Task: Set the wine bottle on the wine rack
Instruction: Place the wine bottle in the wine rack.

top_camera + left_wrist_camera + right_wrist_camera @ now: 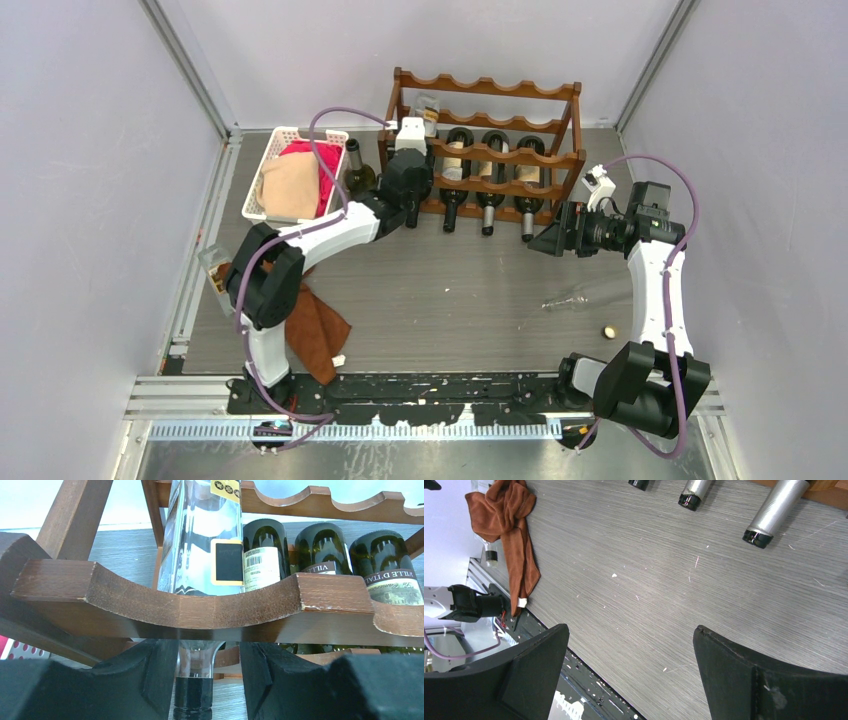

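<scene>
The wine rack [520, 157] stood at the table's [450, 290] far edge. The clear wine bottle [200, 540] lay in its leftmost scallop, neck between the left gripper's [209, 655] parted, unclamped jaws. The right gripper [631, 650] hung wide open, empty.

The left gripper [207, 680] is reaching into the left front of the wine rack [487, 87], jaws slightly apart, while the right gripper [629, 630] is hovering spread wide before its right end.

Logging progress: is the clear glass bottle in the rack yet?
In: the clear glass bottle rests in a scallop of the reddish-brown wooden rack, its neck inside the left gripper.
</scene>
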Available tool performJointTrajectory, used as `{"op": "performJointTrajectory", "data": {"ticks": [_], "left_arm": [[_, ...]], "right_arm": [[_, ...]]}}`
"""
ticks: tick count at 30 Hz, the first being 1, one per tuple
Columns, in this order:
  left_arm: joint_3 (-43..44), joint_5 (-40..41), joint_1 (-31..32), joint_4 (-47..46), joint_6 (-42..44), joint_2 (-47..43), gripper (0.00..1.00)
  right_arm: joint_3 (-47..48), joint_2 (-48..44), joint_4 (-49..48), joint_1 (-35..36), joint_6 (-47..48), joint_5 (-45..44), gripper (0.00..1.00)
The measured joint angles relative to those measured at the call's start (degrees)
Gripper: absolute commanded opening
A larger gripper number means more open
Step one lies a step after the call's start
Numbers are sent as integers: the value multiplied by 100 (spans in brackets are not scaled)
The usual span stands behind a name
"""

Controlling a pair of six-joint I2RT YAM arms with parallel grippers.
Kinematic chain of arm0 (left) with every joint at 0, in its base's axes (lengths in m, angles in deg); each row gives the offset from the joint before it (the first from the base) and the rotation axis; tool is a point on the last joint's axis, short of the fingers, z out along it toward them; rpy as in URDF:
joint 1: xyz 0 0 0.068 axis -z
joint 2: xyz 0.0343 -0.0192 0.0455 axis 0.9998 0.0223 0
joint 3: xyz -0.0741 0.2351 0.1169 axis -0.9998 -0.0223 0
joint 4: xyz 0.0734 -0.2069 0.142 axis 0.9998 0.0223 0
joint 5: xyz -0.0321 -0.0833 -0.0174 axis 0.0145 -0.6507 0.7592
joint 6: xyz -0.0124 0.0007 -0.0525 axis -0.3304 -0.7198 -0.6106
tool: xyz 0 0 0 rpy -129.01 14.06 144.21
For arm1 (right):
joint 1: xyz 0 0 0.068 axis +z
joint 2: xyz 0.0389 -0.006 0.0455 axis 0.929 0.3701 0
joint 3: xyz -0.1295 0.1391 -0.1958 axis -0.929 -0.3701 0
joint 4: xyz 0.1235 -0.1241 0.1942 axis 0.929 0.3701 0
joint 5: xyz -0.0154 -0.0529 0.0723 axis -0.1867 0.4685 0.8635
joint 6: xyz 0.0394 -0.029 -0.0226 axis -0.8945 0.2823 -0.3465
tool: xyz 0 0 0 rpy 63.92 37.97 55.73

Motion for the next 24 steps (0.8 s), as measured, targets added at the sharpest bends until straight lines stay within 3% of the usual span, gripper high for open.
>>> {"op": "performJointTrajectory", "data": {"ticks": [13,21,24], "left_arm": [[-485,-826,-17,170,-601,-1010,49],[-804,-2437,-17,732,-999,-1851,55],[-1132,-3143,-17,813,-1036,-2258,63]], "right_arm": [[-2,-50,-9,0,0,-46,100],[-9,-116,-13,0,9,-70,100],[-11,-129,-17,0,22,-74,100]]}}
